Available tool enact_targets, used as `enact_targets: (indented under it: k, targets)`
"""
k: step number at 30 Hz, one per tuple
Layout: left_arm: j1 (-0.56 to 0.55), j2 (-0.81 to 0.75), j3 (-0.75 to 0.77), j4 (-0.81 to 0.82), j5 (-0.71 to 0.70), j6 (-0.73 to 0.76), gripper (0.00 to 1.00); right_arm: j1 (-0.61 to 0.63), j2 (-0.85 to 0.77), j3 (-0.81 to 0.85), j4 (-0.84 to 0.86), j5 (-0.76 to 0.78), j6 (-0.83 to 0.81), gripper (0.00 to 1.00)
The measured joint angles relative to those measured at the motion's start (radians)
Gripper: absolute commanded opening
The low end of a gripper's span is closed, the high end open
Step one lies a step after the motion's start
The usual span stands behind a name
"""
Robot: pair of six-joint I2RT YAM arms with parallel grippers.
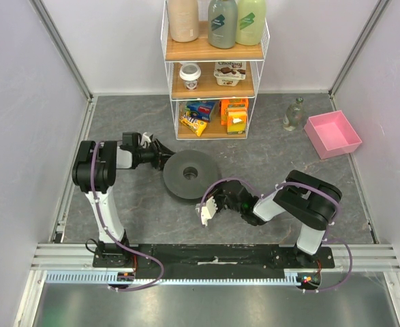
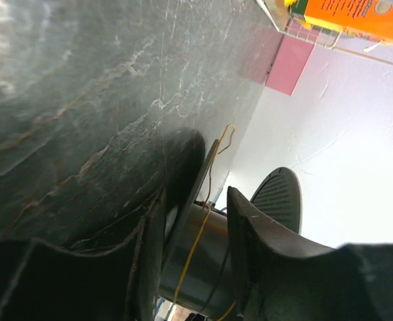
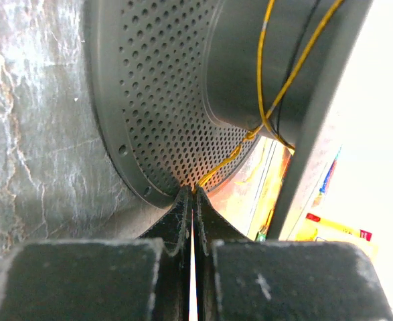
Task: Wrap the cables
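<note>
The dark grey spool (image 1: 190, 175) lies flat mid-table. My left gripper (image 1: 160, 157) is at its left rim. In the left wrist view that gripper (image 2: 199, 231) is open, its fingers (image 2: 250, 241) standing apart on either side of one flange, with the spool core (image 2: 213, 267) between them. A turn of the thin yellow cable (image 2: 195, 249) runs over the core, and a loose end sticks up past the flange. My right gripper (image 1: 206, 210) is at the spool's near side. It is shut (image 3: 193, 192) on the cable (image 3: 220, 166), which leads across the perforated flange (image 3: 163, 87) to the core.
A white wire shelf rack (image 1: 214, 68) with bottles and snack packs stands behind the spool. A pink tray (image 1: 332, 133) and a small glass bottle (image 1: 294, 114) sit at the back right. White walls close in the sides.
</note>
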Motion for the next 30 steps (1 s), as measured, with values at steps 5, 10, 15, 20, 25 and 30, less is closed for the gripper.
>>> enact_targets:
  k: [5,10,15,20,25,30]
  targets:
    - [0.019,-0.034,0.006,-0.068,-0.041,0.044,0.61,0.000,0.011,0.007,0.004,0.005,-0.003,0.16]
    - [0.026,-0.074,0.013,-0.112,-0.082,0.064,0.70,0.001,0.019,0.008,0.029,0.015,-0.026,0.36]
    - [0.058,-0.100,0.034,-0.140,-0.108,0.080,0.75,0.004,0.017,-0.008,0.073,0.033,-0.043,0.44]
    - [0.084,-0.102,0.041,-0.165,-0.112,0.092,0.77,0.004,-0.001,-0.052,0.098,0.042,-0.050,0.46]
    - [0.091,-0.121,0.046,-0.199,-0.121,0.107,0.77,0.005,-0.021,-0.095,0.126,0.045,-0.061,0.48]
    - [0.102,-0.152,0.047,-0.218,-0.126,0.126,0.77,0.011,-0.050,-0.130,0.139,0.046,-0.068,0.54]
